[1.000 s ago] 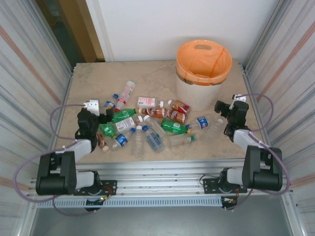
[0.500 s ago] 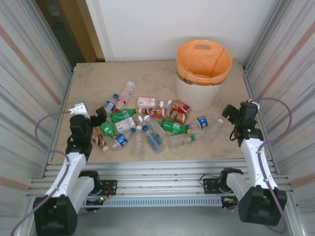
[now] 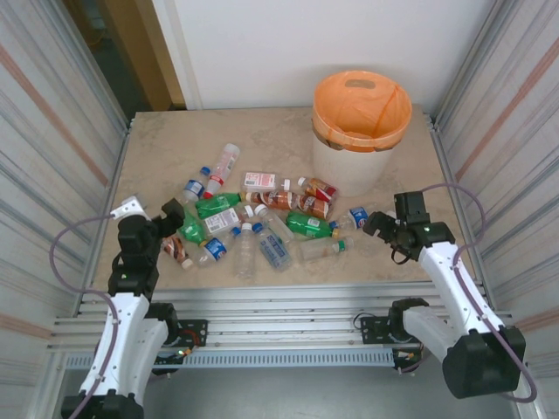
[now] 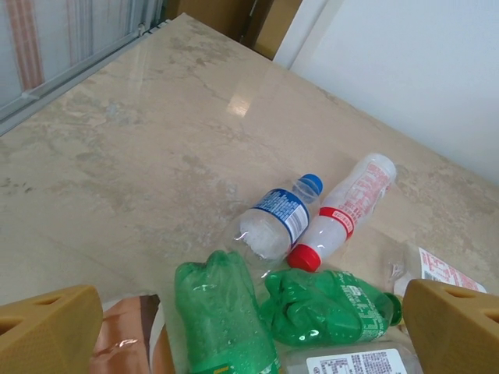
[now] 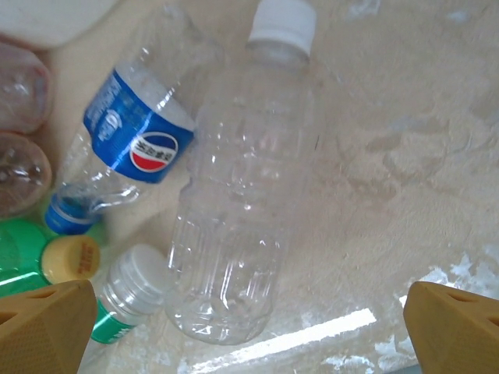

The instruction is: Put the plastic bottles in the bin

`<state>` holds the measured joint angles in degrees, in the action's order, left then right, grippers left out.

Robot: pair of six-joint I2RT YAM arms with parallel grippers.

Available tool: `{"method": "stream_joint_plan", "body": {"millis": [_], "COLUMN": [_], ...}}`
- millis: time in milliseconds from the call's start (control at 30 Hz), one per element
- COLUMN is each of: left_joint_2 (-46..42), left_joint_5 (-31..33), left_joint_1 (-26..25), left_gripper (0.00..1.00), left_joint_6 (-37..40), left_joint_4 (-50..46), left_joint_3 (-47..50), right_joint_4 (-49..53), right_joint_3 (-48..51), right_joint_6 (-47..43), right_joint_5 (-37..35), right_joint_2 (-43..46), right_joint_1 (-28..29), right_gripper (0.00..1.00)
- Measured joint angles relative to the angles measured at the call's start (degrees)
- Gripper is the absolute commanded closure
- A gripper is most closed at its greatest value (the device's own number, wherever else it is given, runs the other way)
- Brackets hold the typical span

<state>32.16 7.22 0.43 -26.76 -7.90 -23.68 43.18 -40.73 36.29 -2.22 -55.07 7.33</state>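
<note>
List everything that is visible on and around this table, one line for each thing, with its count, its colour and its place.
plastic bottles: about twenty; clear, green or brown; lying in a cluster across the middle of the table
bin: one; white, with an orange bag over its rim; upright at the far right of the table
table: one; beige, stone-look top; under everything
side panels: two; grey, ribbed; left and right of the table
left gripper: one; black; open, at the left end of the cluster
right gripper: one; black; open, over a clear bottle at the right end of the cluster
</note>
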Motion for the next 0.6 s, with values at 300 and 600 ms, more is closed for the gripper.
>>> {"method": "stream_joint_plan", "body": {"millis": [300, 600], "left_joint_2": [-0.63, -1.01], "left_joint_5": [1.05, 1.01], "left_joint_1": [0.0, 0.0], "left_gripper": [0.01, 0.01], "left_joint_6": [-0.37, -0.55], "left_joint_4": [-4.98, -6.03], "left_joint_3": [-1.2, -1.29], "right_joint_4": [-1.55, -7.82], "right_joint_3": [0.0, 0.59], "right_joint_6": [1.27, 1.22], "right_joint_5": [2.91, 8.13], "right_joint_2": [-8.24, -13.88], "right_joint_1": [0.15, -4.63], "right_gripper": [0.13, 0.2]}}
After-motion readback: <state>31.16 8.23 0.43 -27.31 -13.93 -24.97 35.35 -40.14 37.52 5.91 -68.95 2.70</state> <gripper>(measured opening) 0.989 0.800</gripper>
